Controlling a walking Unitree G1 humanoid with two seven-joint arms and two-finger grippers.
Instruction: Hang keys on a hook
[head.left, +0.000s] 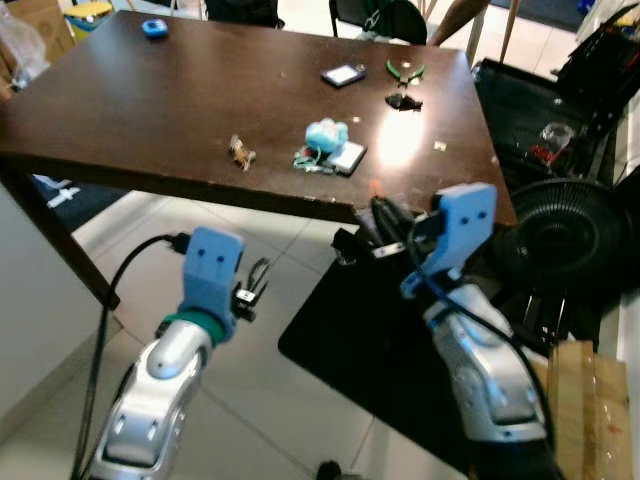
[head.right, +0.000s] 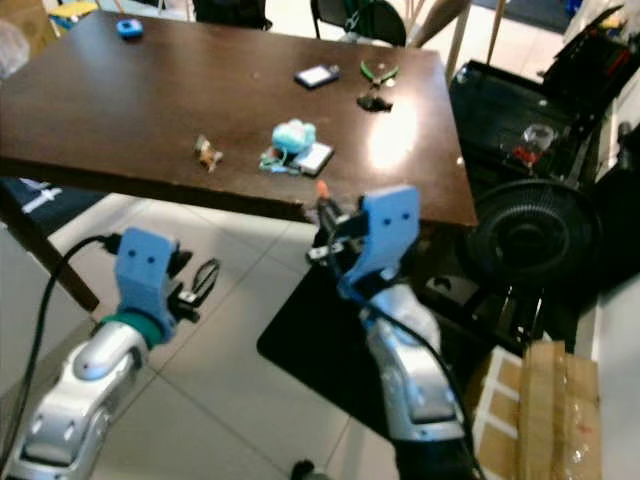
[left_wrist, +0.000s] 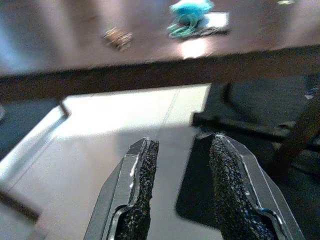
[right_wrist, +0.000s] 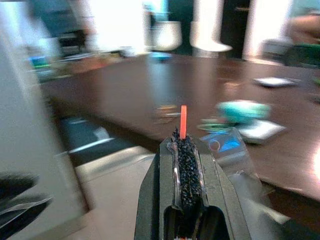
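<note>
The keys lie on the dark brown table near its front edge, with a fluffy teal fob and a white card beside them. They also appear in the left wrist view as keys and, blurred, in the right wrist view as keys. My right gripper is raised at the table's front edge, a little short of the keys, and is shut on a thin orange strip. My left gripper hangs lower, over the floor in front of the table. Its fingers stand open with nothing between them.
On the table lie a small brown object, a black item, green pliers, a card and a blue object. A black fan, a floor mat and a cardboard box are at the right.
</note>
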